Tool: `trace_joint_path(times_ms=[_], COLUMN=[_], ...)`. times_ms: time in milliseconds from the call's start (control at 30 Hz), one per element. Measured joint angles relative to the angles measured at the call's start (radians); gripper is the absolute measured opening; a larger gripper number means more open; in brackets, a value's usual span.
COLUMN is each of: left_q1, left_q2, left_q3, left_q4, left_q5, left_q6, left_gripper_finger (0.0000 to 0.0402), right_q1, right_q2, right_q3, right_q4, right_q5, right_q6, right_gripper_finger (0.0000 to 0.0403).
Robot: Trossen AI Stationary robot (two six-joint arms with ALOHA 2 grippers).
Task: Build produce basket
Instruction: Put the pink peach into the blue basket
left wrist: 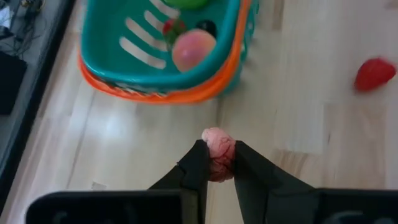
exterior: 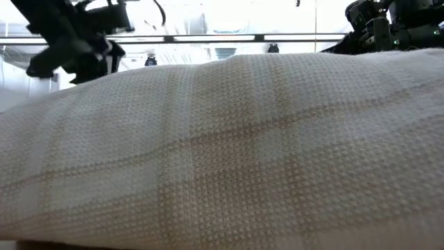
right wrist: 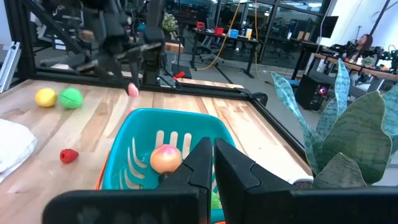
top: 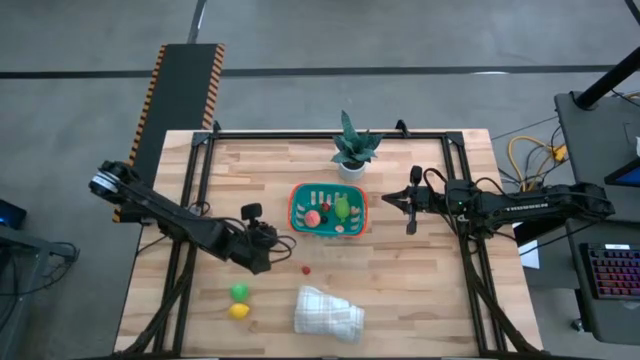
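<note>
The teal basket (top: pixel 328 208) with its orange rim stands mid-table and holds a peach-coloured piece (left wrist: pixel 193 50), a green piece (top: pixel 343 208) and small berries. My left gripper (top: pixel 280 240) is to the basket's left and near side, shut on a small pink piece (left wrist: pixel 217 146). My right gripper (right wrist: pixel 213 158) hovers just right of the basket (right wrist: pixel 168 143), fingers shut and empty. A red berry (top: pixel 306 268), a green piece (top: pixel 238 291) and a yellow piece (top: pixel 238 311) lie on the table. My left gripper pinches the small pink piece (left wrist: pixel 216 142) between its two fingertips (left wrist: pixel 198 163), which grip its sides while its top pokes out past them. The fingers slant down from the table's left. In the right wrist view the piece (right wrist: pixel 132 90) sits clear of the table.
A folded white cloth (top: pixel 328 312) lies near the table's front edge and fills the low view (exterior: pixel 222 153). A green potted plant (top: pixel 352 148) stands behind the basket. Bare wood lies between the basket and the cloth, with only the red berry (left wrist: pixel 373 73) on it.
</note>
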Motion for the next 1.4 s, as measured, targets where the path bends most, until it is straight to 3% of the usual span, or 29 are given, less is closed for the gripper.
trace_joint_path(times_ms=[367,700,967,1267,1400], left_q1=[0.0,0.0,0.038,0.148,0.217], left_q2=[-0.154,-0.224,-0.196,-0.097,-0.03], left_q3=[0.0,-0.009,-0.045,-0.041,-0.041], left_q4=[0.026,0.318,0.546,0.648,0.712], left_q5=[-0.027,-0.028,-0.026,0.014,0.095], left_q6=[0.083,0.378,0.574,0.634,0.679], left_gripper_finger=[0.0037,0.0036,0.0036,0.0036,0.0037], right_q1=[0.0,0.0,0.0,0.0,0.0], right_q2=[0.0,0.0,0.0,0.0,0.0], right_q3=[0.0,0.0,0.0,0.0,0.0], right_q4=[0.0,0.0,0.001,0.001,0.0], right_q5=[0.0,0.0,0.0,0.0,0.0], right_q6=[-0.001,-0.003,0.0,0.0,0.0], right_gripper_finger=[0.0009,0.0009,0.0009,0.0009,0.0009])
